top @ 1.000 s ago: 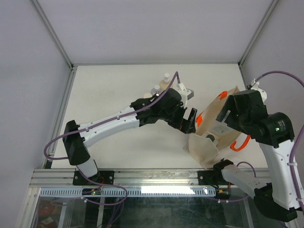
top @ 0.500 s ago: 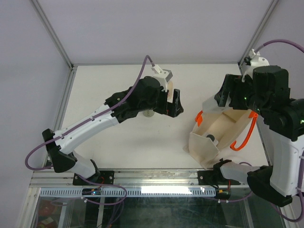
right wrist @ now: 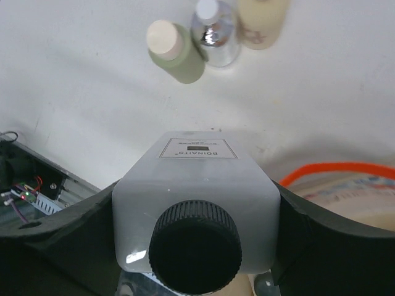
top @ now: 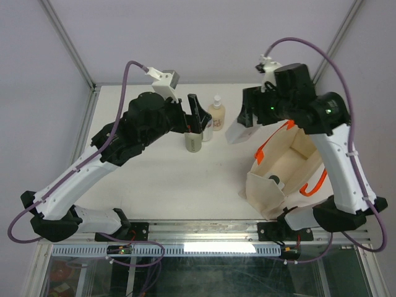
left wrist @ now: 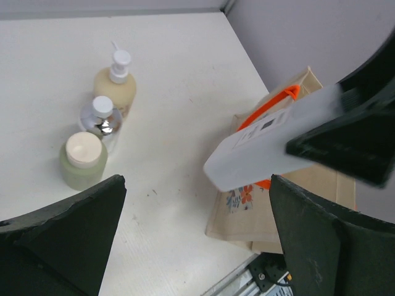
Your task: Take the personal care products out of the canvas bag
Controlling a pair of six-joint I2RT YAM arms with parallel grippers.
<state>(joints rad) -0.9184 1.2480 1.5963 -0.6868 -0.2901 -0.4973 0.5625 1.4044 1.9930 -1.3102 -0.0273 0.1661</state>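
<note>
The canvas bag (top: 281, 189) lies open on the right of the table, with orange handles (top: 267, 146). My right gripper (top: 242, 124) is shut on a whitish square bottle (top: 237, 132) with a dark cap (right wrist: 194, 248) and holds it in the air left of the bag. A second dark-capped bottle (top: 274, 180) lies inside the bag. The cream pump bottle (top: 216, 112), the small silver-capped bottle (left wrist: 100, 121) and the olive cylinder (top: 193, 143) stand together on the table. My left gripper (top: 197, 115) is open and empty, raised above them.
The metal rail (top: 204, 232) with both arm bases runs along the near edge. White walls and frame posts (top: 328, 46) close in the table at the back and sides. The left arm (top: 93, 164) stretches over the table's left half.
My right gripper has risen out of the bag with the whitish square bottle and moved left toward the standing bottles. My left arm has pulled back from the bag, up and to the left.
</note>
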